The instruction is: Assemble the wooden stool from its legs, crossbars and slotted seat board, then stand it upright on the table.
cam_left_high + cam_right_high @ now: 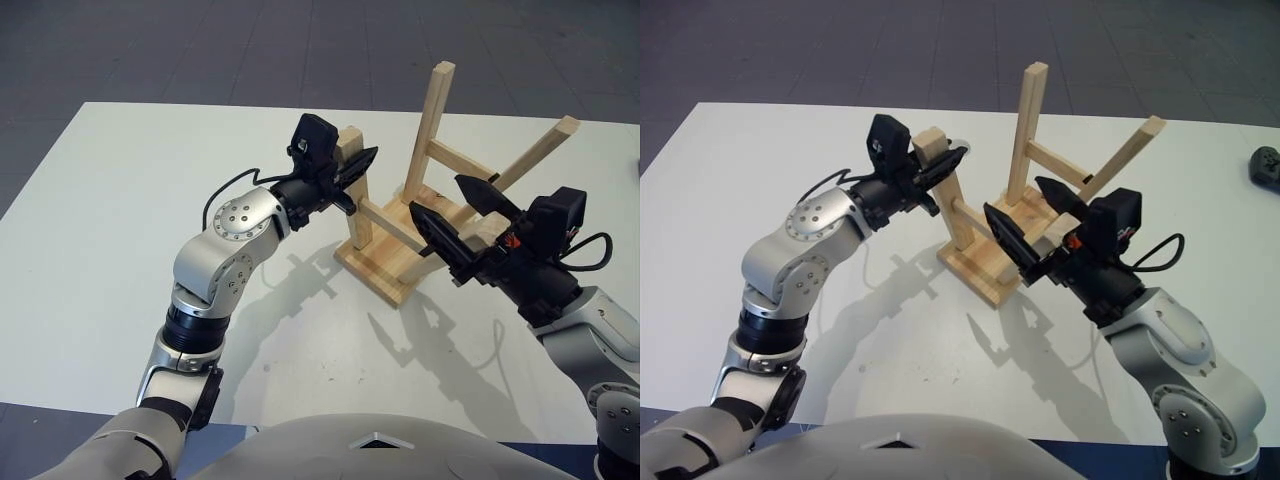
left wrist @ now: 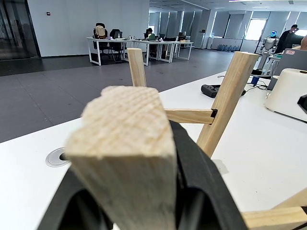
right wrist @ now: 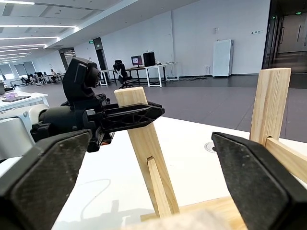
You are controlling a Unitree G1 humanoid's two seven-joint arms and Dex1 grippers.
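The wooden stool lies upside down, its seat board point(image 1: 385, 268) flat on the white table point(image 1: 130, 230) and its legs pointing up. My left gripper point(image 1: 352, 165) is shut on the top end of the near-left leg point(image 1: 357, 205); the left wrist view has that leg's end point(image 2: 124, 139) clamped between the black fingers. Two far legs point(image 1: 432, 120) point(image 1: 535, 150) rise behind, joined by a crossbar point(image 2: 189, 116). My right gripper point(image 1: 1015, 197) is open at the stool's right side. Its fingers point(image 3: 43, 177) stand wide apart on either side of the near-right leg's end point(image 1: 488, 228).
A small black device point(image 1: 1265, 165) lies at the table's far right edge. A round grommet hole point(image 2: 57, 156) sits in the tabletop behind the stool. A white box-like object point(image 2: 288, 93) stands to the far right. The table's left half and front are bare.
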